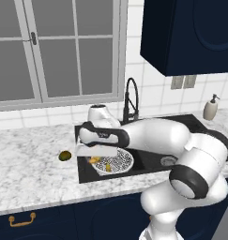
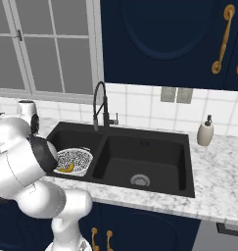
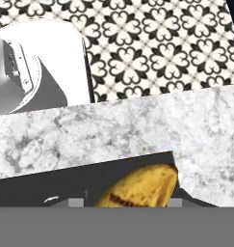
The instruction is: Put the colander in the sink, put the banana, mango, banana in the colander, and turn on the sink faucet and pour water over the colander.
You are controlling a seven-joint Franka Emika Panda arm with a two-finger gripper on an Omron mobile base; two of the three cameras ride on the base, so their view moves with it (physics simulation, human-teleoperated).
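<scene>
Colander in place in the left basin of the black double sink, the robot's hand poised directly above its left rim. In the left base view the white, hole-speckled bowl sits at the near side of the basin, a yellow piece of banana showing at its left edge just under the hand; the right base view shows a banana lying inside the bowl near its near rim. The hand's own camera catches a banana close between the fingertips, its long axis running across the gap from lower left to upper right, with the marble desk beyond it. Whether the fingers are clamped on the fruit or merely flanking it cannot be told from these pictures; the tips themselves are hidden. The mango, a small dark oval, lies on the desk to the left of the sink, just beside the basin's left edge and apart from the hand. Judging by that layout, any reach for it would be a short sideways move to the left. The gooseneck faucet stands behind the sink, between the basins, its spout arching forward. No brand, label or legible writing appears on any item.
</scene>
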